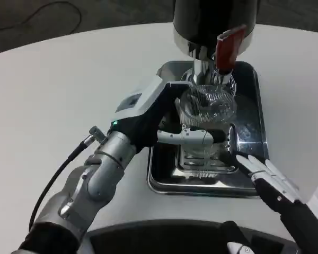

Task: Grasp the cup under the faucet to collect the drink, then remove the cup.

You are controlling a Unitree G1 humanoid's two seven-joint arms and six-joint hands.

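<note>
A clear ribbed cup (208, 104) is held above the metal drip tray (164, 182), right under the faucet (202, 67) of the black drink dispenser (214, 18), which has a red lever (227, 48). My left hand (172, 124) reaches in from the left and wraps its fingers around the cup's lower part. My right hand (267, 177) hovers at the tray's near right corner with its fingers stretched out and apart, holding nothing.
The tray sits on a round white table (58, 90), with a slotted grate (206, 161) at its middle. A black cable (58, 174) runs along my left forearm. The table's near edge curves just below the tray.
</note>
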